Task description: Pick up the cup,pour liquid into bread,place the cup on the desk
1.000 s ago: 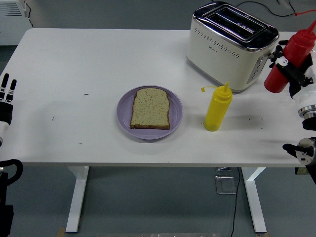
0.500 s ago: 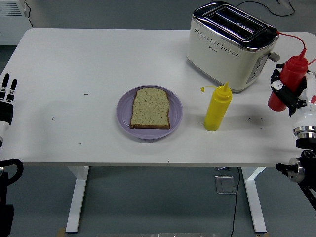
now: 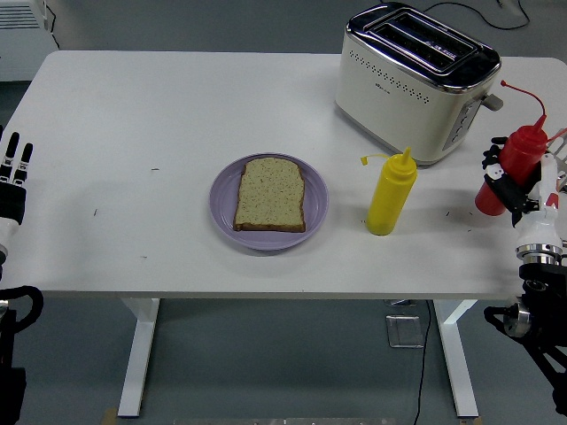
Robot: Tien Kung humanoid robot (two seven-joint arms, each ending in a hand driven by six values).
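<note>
lab | white sit-stand table [image 3: 177,106] | grey floor [image 3: 283,363] | loose cables [image 3: 469,16]

Cream/chrome toaster [image 3: 416,81] at 1 o'clock on white table [image 3: 177,106], angled. Yellow squeeze btl [image 3: 391,192] upright at 4 o'clock of ctr, just below toaster. Purple plate [image 3: 268,204] near ctr.
</note>
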